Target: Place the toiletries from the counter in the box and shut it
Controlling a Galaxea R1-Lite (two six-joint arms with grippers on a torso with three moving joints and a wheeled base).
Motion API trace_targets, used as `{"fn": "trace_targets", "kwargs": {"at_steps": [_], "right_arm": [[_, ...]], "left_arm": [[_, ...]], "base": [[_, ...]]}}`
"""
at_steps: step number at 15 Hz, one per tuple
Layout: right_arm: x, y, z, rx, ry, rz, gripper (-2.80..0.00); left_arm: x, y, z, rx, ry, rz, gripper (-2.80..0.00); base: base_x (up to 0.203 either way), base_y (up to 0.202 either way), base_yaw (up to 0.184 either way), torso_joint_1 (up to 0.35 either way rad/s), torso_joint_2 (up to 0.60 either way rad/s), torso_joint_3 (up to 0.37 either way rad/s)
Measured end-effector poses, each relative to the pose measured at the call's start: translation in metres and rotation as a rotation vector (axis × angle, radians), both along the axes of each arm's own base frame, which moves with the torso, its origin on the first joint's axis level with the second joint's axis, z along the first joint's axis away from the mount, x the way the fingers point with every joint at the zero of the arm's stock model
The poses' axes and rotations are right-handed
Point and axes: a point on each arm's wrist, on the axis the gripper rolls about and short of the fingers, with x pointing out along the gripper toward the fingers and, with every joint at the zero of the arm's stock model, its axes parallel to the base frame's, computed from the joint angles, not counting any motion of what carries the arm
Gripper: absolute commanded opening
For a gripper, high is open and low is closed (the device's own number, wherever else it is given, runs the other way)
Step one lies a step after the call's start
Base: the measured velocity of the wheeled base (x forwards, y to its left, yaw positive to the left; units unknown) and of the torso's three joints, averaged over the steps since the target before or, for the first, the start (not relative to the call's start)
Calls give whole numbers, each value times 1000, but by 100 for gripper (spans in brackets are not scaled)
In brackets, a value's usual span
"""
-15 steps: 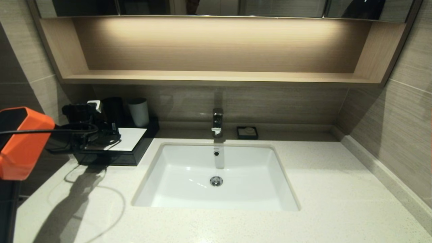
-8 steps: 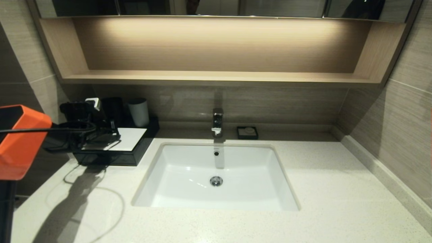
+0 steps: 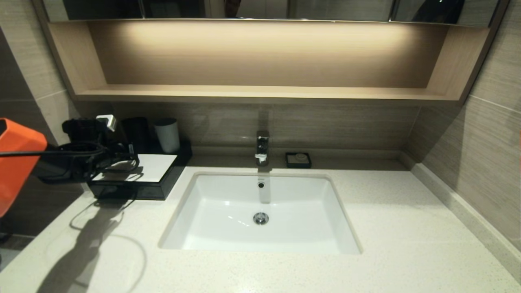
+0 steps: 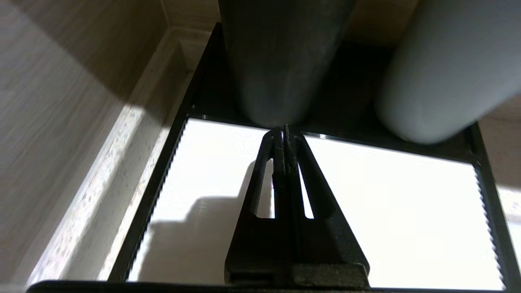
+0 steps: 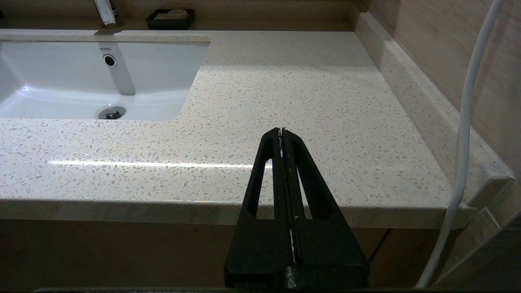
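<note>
Left gripper (image 4: pixel 285 134): fingers pressed together, nothing held | positioned over low flat black box (image 3: pixel 134 189) | right gripper (image 5: pixel 281 136): closed likewise, parked before speckled off-white stone counter (image 5: pixel 285 93)

Our left arm (image 3: pixel 16 162) wears an orange shell with looping black cables; both grippers, left (image 4: pixel 285 134) and right (image 5: pixel 281 136), have black, slotted, tapering fingers.
</note>
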Motion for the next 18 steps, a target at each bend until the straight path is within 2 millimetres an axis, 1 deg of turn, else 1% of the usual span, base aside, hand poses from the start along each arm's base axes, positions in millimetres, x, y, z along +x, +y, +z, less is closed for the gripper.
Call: {"fn": "trace_targets", "kwargs": {"at_steps": [4, 8, 12, 15, 18], "right_arm": [[0, 0, 0, 0, 0, 0, -280], [0, 0, 0, 0, 0, 0, -280], [0, 0, 0, 0, 0, 1, -280], [0, 0, 0, 0, 0, 0, -280], [0, 0, 0, 0, 0, 1, -280]], "left_arm": [[-28, -6, 6, -8, 22, 0, -280], [-63, -13, 12, -2, -10, -1, -280], [-99, -21, 30, 4, -60, -10, -280], [-123, -39, 49, 0, -99, -44, -280], [-150, -64, 67, -10, -143, -109, -280]], "base": [[0, 0, 0, 0, 0, 0], [0, 0, 0, 0, 0, 0], [0, 0, 0, 0, 0, 0], [0, 0, 0, 0, 0, 0], [0, 0, 0, 0, 0, 0]]}}
